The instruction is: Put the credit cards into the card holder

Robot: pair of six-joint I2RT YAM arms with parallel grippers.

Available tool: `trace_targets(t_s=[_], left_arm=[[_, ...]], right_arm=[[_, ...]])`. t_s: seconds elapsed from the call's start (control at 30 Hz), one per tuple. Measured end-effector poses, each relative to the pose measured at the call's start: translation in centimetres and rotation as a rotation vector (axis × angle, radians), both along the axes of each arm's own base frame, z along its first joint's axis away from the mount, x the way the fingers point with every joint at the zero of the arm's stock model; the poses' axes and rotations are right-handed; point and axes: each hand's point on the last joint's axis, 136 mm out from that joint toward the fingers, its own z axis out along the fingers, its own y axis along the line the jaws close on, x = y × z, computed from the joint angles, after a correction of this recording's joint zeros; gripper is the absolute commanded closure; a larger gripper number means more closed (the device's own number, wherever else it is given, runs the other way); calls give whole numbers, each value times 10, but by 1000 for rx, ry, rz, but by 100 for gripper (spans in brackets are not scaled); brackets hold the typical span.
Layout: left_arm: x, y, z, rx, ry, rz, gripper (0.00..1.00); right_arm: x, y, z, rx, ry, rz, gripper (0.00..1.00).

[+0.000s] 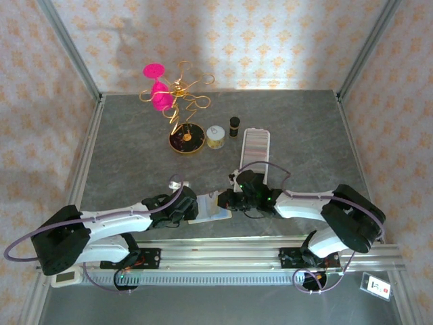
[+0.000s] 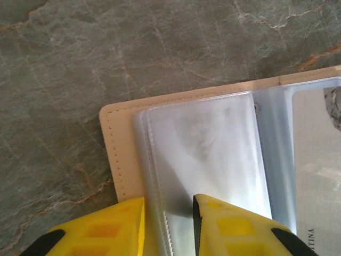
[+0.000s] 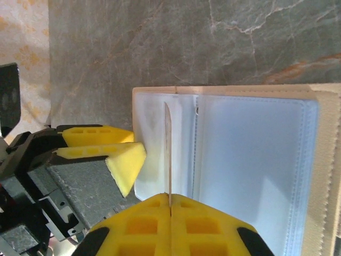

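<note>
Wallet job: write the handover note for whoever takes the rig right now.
Left pincer: open, fingers either side of a clear sleeve of the wallet.
Right pincer: shut on a card, seen edge-on over the sleeves.
Wallet: lying open on the table, between the two arms.
Done: wallet open, one card in grip.
Left: slide this card into a sleeve; it is not yet in. Cannot tell whether other cards are already stowed.

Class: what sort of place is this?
Probably a robotics test cell: left arm and right arm bolted at a stone-look table, wallpapered panels, a staged gold wire stand.
</note>
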Motion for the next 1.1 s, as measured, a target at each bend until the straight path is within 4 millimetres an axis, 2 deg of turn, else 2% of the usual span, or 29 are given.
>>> trace_targets(t_s=[0.4,0.57,0.9,1.1], left_arm=[[1,0,0,5,-5,-3,83],[2,0,0,7,-11,0,84],[3,0,1,6,-15,2,85],[3,0,0,5,-17,2,85]], right_arm=[[13,3,9,40,-31,-68,100],[16,4,7,39,-38,-85,100],[12,0,-10,3,-8,-103,100],[9,2,-14,15,7,-111,100]])
